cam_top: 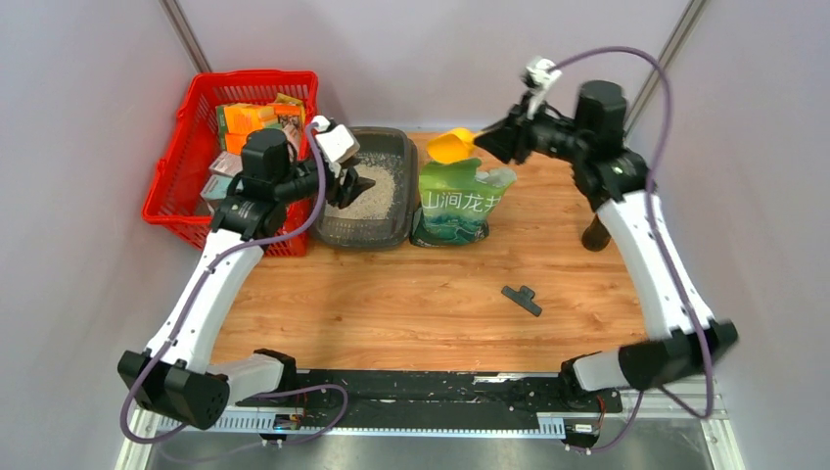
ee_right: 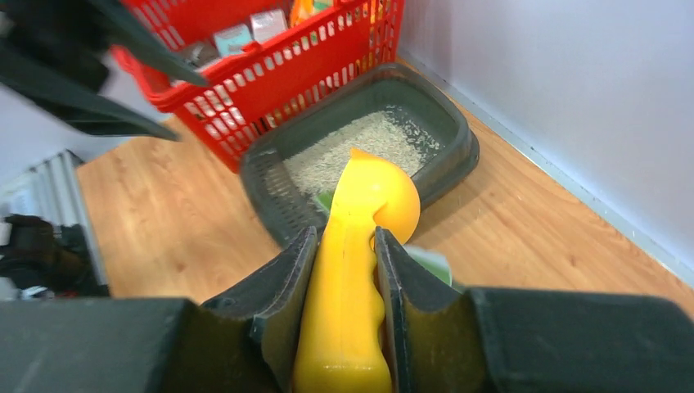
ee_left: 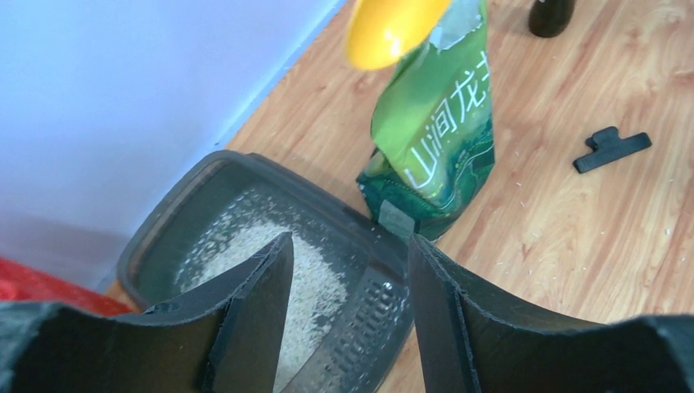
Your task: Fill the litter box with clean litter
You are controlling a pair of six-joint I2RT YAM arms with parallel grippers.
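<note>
The dark grey litter box (cam_top: 385, 225) sits at the back of the table beside the red basket, with pale clean litter (cam_top: 377, 191) spread over its floor. The litter box (ee_right: 448, 131) and its litter (ee_right: 360, 143) also show in the right wrist view. My left gripper (cam_top: 354, 183) hangs open high above the box; in its own view the near rim (ee_left: 372, 327) and litter (ee_left: 307, 282) lie between the jaws. My right gripper (cam_top: 489, 140) is shut on the handle of a yellow scoop (cam_top: 451, 147), held above the green bag (cam_top: 458, 201).
A red mesh basket (cam_top: 181, 171) with boxes stands left of the litter box. A black clip (cam_top: 522, 299) lies on the wood right of centre. A dark post (cam_top: 595, 235) stands at the right. Grey walls close in behind and at both sides.
</note>
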